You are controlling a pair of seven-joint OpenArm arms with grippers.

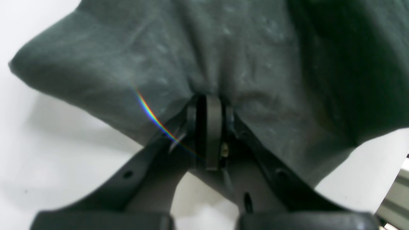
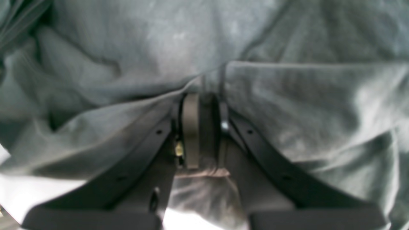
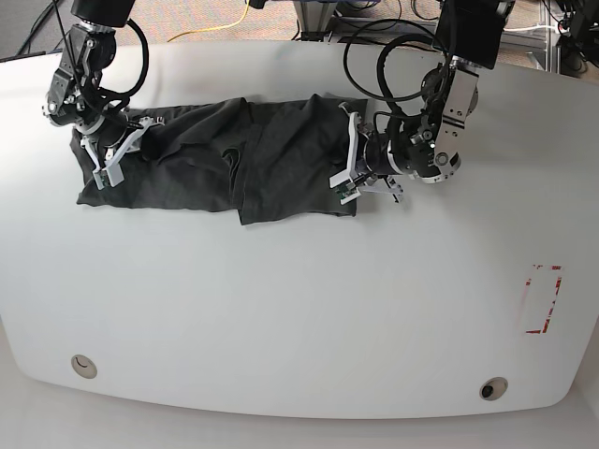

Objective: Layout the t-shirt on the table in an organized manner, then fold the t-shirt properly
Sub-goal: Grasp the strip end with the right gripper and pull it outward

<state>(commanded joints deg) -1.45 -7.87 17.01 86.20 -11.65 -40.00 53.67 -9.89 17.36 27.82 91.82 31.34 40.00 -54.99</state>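
Two end effectors, left (image 1: 206, 127) and right (image 2: 204, 127), are pinching the charcoal T-shirt (image 3: 295, 168), which is spanning the worktop (image 3: 281, 318) between and beneath them. Layout seems partly done; wrinkles are needing smoothing, and proper folding is apparently remaining.

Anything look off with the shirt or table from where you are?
Nothing looks spilled or damaged. The t-shirt is askew, though: bunched and creased near its middle, its lower edge uneven on the table.

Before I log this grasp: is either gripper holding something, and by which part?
Both the left gripper and right gripper pinch the T-shirt, near its opposite ends; which part, sleeve or hem, I can't tell.
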